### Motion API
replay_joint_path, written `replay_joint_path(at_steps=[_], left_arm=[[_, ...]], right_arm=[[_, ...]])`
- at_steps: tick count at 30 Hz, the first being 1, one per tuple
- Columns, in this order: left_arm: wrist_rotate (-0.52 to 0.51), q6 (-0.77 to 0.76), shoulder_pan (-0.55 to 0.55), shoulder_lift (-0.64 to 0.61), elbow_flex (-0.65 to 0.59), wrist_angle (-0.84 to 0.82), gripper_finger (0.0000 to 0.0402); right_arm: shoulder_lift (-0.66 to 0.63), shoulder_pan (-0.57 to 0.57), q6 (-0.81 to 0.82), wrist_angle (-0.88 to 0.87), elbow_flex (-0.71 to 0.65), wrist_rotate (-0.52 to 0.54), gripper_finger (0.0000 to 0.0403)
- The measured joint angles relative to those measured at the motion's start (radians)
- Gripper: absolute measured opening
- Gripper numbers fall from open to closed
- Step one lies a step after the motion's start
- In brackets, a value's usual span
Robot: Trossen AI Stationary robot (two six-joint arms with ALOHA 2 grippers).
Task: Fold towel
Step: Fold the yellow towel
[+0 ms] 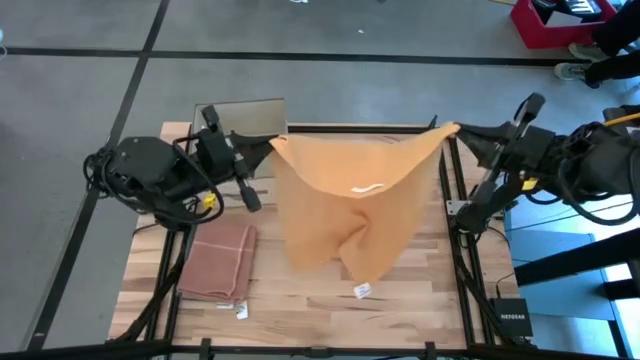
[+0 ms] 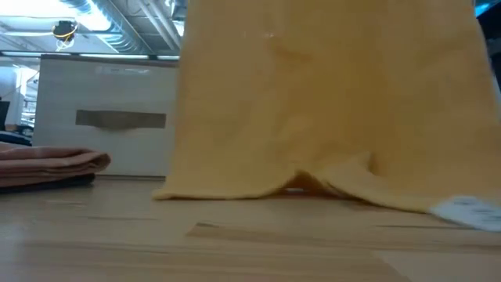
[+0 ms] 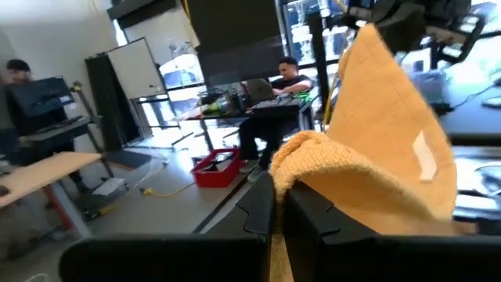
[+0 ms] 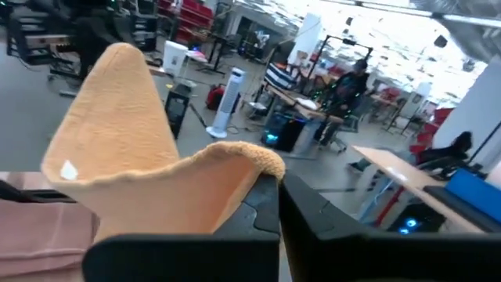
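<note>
Towel (image 1: 345, 210): orange, held up by its two far corners and hanging as a sheet over the middle of the desk (image 1: 300, 300). Its top edge sags between the two grips. The low view shows its lower hem resting on the desk surface, rumpled, with a fold rising at the centre. A white tag (image 1: 362, 290) lies on the desk at the near hem; a second white label shows on the cloth face.

Left gripper (image 1: 272, 143): raised at the far left of the towel. Fingers (image 3: 262, 207) are closed tight on the towel's left corner; in the left wrist view the cloth bunches up out of the pinch and drapes away toward the other arm.

Right gripper (image 1: 452, 128): raised at the far right of the towel. Fingers (image 4: 301, 207) are closed tight on the right corner; in the right wrist view the corner curls over the fingertips, and the sheet runs off to the opposite peak.

Second towel (image 1: 218, 262): reddish-brown, folded flat, lying on the near left of the desk, well apart from the orange one and touched by neither gripper.

Beyond the desk: a person seated at a workstation in the left wrist view.
</note>
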Motion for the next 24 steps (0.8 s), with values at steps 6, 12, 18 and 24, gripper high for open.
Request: replay_joint_path(at_steps=[6,12,18,24], left_arm=[[-0.187,0.085,-0.003,-0.005,0.0,-0.008,0.0011],[-0.26,0.079,-0.002,-0.005,0.0,-0.076,0.0011],[-0.26,-0.096,-0.009,-0.005,0.0,-0.275,0.0011],[-0.225,-0.325,-0.008,-0.005,0.0,-0.523,0.0011]], right_arm=[[-0.019,0.0,0.018,-0.029,0.0,0.036,0.0002],[-0.015,0.0,0.187,-0.189,-0.001,-0.036,0.0002],[-0.001,0.0,0.449,-0.425,0.0,-0.141,0.0003],[-0.004,0.0,0.539,-0.442,-0.082,-0.226,0.0002]])
